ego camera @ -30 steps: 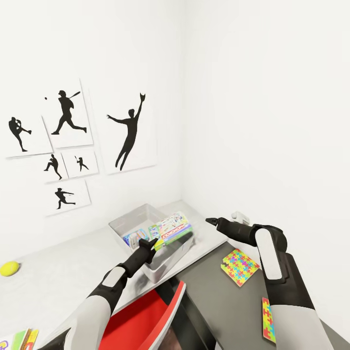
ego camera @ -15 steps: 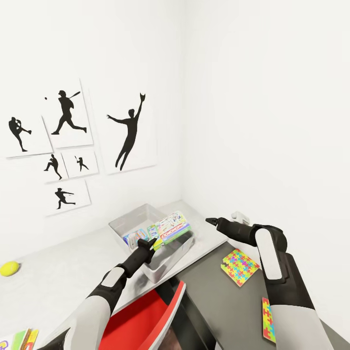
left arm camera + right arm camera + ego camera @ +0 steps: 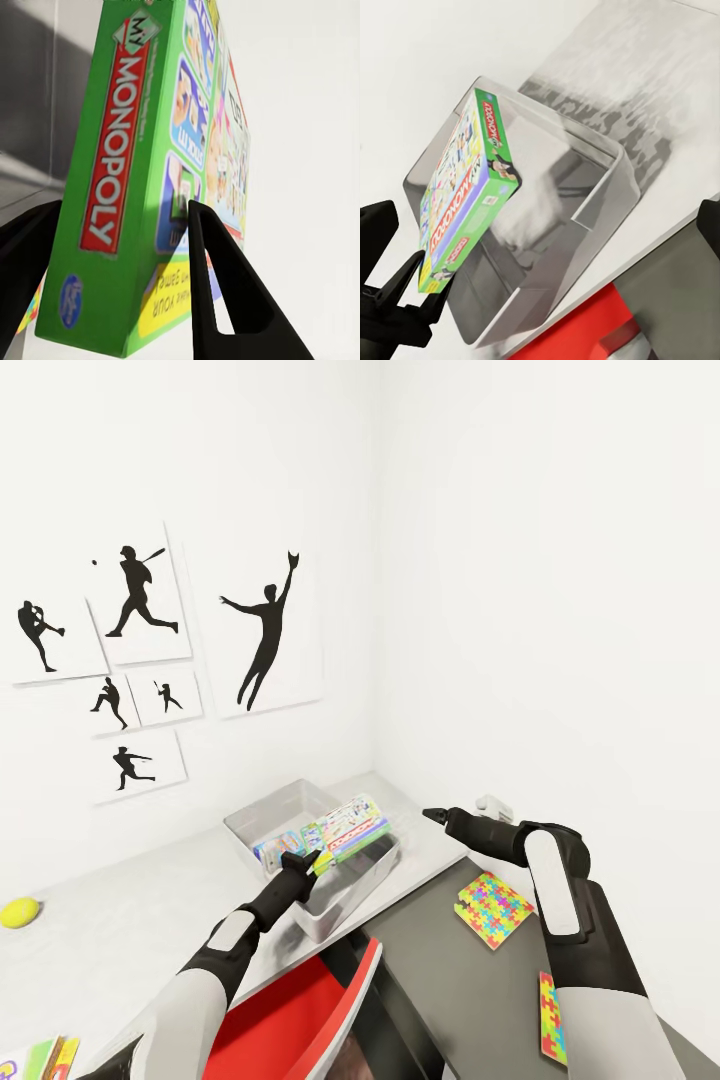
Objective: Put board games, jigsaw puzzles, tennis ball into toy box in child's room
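The left end effector (image 3: 312,863) is clamped on the near corner of the Monopoly (image 3: 350,828), tilted over the toy box (image 3: 262,815). Next it wants lowering flat inside, then letting go. The right end effector (image 3: 436,816) hovers beside; its jaws I cannot tell.

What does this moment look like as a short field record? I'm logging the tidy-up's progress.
held item: Monopoly box, tilted over the toy box
left gripper: shut on the box's edge
right gripper: free, beside the toy box
already in toy box: blue game
still out: two jigsaw puzzles, tennis ball, third board game
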Available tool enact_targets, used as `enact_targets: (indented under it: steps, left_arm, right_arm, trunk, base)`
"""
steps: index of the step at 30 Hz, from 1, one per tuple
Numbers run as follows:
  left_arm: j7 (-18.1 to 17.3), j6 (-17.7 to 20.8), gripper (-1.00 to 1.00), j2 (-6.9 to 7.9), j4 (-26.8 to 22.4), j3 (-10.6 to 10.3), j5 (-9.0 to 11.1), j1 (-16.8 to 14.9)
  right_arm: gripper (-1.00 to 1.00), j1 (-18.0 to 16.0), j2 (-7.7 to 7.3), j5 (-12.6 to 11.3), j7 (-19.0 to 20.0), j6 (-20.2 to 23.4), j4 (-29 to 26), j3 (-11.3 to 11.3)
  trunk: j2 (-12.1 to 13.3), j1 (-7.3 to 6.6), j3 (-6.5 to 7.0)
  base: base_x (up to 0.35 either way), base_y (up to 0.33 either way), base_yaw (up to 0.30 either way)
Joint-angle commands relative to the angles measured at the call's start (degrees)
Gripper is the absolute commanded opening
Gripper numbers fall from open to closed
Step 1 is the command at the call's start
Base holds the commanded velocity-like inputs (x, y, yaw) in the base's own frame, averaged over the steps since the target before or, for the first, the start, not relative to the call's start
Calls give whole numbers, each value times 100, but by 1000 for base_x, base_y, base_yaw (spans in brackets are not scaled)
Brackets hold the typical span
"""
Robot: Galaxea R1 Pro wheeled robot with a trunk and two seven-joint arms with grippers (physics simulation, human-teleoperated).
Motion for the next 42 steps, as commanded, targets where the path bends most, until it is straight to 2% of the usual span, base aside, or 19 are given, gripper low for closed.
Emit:
enact_targets:
  steps: [1,20,23,25,26,42]
  left_arm:
    - [0,46,-100,-4,-2,29,26,-2]
    - [13,44,-100,-4,-2,126,26,4]
    - [16,44,-100,-4,-2,309,26,28]
    - [17,44,-100,-4,-2,357,23,31]
    - [17,44,100,-4,-2,367,22,32]
    - [17,44,100,-4,-2,426,17,35]
  right_arm:
    - [100,-4,5,-34,-25,26,-3,-12]
    - [100,-4,5,-34,-22,26,-3,-12]
    - [100,-4,5,-34,-23,26,-3,-12]
    - [100,-4,5,-34,-23,26,-3,-12]
    - [100,-4,5,-34,-22,26,-3,-12]
    - [100,-4,5,-34,-24,26,-3,-12]
  trunk:
    - [-7,3,-5]
    - [-7,3,-5]
    - [-7,3,-5]
    - [-7,3,-5]
    - [-7,3,-5]
    - [-7,3,-5]
  base:
    - [0,0,0]
    - [0,0,0]
    - [0,0,0]
    - [0,0,0]
    - [0,0,0]
    - [0,0,0]
